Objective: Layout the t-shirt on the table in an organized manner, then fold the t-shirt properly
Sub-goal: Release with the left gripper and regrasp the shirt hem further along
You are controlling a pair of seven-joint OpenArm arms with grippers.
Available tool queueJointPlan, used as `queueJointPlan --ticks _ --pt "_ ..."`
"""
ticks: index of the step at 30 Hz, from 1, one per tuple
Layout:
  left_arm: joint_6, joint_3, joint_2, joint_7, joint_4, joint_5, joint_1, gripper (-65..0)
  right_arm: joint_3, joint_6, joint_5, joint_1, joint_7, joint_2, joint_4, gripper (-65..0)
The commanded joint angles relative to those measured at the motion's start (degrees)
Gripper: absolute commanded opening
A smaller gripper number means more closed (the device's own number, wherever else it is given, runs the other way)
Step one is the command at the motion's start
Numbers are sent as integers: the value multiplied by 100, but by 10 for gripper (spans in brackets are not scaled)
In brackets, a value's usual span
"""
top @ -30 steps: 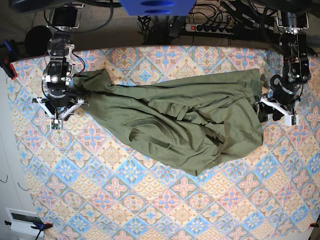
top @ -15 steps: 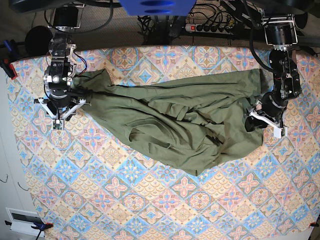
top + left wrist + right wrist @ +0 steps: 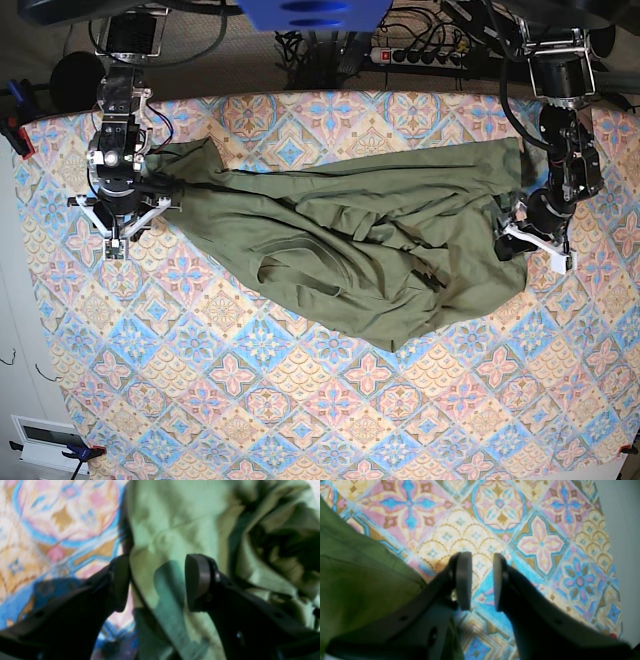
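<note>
Presently, the olive-green t-shirt [image 3: 350, 245] lies spread but heavily rumpled across the upper middle of the table [image 3: 300, 420], which is covered in a pastel tile-pattern cloth. The garment runs from one arm to the other, with deep creases and a loose fold hanging toward the near side at centre. It is not flat and not folded.

Left gripper [image 3: 533, 243]: positioned at the garment's edge on the base view's right side. In the left wrist view its jaws stand well apart, one finger [image 3: 120, 582] over the boundary between cloth and fabric and the other pad [image 3: 197, 581] over the shirt, with a ridge of green fabric [image 3: 175, 542] lying between them. The fingers do not press on that ridge; nothing is gripped. The picture is blurred, so whether the tips touch the fabric cannot be told.

Right gripper [image 3: 118, 215]: positioned at the opposite end of the shirt, on the base view's left side, where a bunched corner of fabric meets it. In the right wrist view [image 3: 482, 581] its jaws stand only narrowly apart, and patterned tablecloth [image 3: 545, 530] shows through the gap. Green fabric [image 3: 357, 580] lies just beside the outer face of one finger, not between the pads. Nothing is seen gripped at the tips.

A power strip [image 3: 425, 55] and cables lie beyond the far edge of the table.
</note>
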Motion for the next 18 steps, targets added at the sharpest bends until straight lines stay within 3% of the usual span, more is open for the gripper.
queueJointPlan --ticks 1,7,9,15,18 --pt "-25 -38 -82 -98 73 -60 -67 -307 24 -25 -21 77 118 63 92 -511" --pt "-25 -12 77 -98 64 -51 -93 -323 24 -25 -21 77 127 63 92 -511" --pt "-52 6 244 -89 46 -42 -260 -381 24 -25 -21 77 127 63 92 -511" --pt "-52 6 428 -45 -121 -51 -656 -650 24 -25 -21 77 127 63 92 -511" --pt "-52 -21 428 -36 -235 -51 -955 -650 33 -25 -21 77 127 63 92 -511"
